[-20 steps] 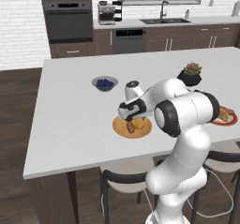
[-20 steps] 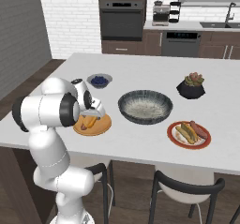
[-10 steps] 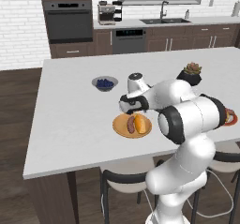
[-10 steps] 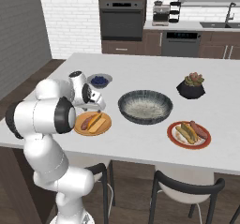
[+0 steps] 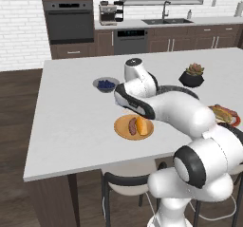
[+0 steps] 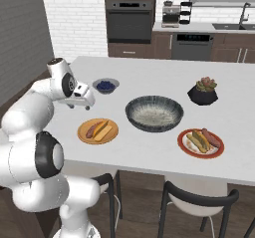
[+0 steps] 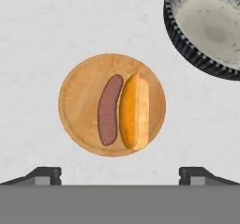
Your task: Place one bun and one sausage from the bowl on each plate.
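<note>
Pincer [image 7: 120,174] gapes wide and empty above wooden plate [image 7: 77,120] bearing sausage [image 7: 108,109] and bun [image 7: 134,111].

Item: white kitchen island counter [image 6: 149,72], bearing all that follows.

- Flat round orange-tan wooden plate [image 6: 85,137]: near the counter's front edge, left of the wide dark grey bowl with the pale speckled inside [image 6: 154,113]. On it, a brown sausage [image 7: 108,109] and a golden bun [image 7: 135,110], side by side and touching (sausage on the side away from the bowl).
- White plate with a red rim [image 6: 200,143]: front right of the wide bowl, carrying a bun and a sausage.
- Small grey bowl of blueberries [image 6: 105,85]: behind the wooden plate, left of the wide bowl.
- Black pot with a succulent [image 6: 203,91]: behind the rimmed plate, right of the wide bowl.
</note>
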Robot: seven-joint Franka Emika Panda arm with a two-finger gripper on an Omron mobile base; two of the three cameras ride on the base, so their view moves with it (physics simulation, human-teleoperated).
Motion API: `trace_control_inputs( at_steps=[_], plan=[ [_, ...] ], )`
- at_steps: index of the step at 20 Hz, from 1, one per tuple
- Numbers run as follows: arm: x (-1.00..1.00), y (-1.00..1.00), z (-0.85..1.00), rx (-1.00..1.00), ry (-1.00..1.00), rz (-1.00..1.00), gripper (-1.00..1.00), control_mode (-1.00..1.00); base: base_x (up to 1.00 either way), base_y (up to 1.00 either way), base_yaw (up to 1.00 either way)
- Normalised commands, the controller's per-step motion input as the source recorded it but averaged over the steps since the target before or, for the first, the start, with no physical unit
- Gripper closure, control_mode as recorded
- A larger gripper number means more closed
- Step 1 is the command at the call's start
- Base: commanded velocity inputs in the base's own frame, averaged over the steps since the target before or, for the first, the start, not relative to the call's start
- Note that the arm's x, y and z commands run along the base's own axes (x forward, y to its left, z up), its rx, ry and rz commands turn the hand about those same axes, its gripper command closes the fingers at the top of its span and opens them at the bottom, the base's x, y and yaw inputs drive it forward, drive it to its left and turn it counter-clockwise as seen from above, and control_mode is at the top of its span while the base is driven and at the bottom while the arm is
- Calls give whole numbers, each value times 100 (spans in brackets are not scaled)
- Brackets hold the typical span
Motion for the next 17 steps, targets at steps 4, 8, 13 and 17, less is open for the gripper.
trace_control_inputs(
  at_steps=[4,8,13,17],
  plan=[
    [-100,17,74,0,-30,8,-100,-100,0,0,0],
    [-100,42,81,-4,-25,7,-100,-100,0,0,0],
    [-68,92,62,-36,-6,3,-100,-100,0,0,0],
    [-5,54,-5,-22,11,-4,-100,-100,0,0,0]
  ],
)
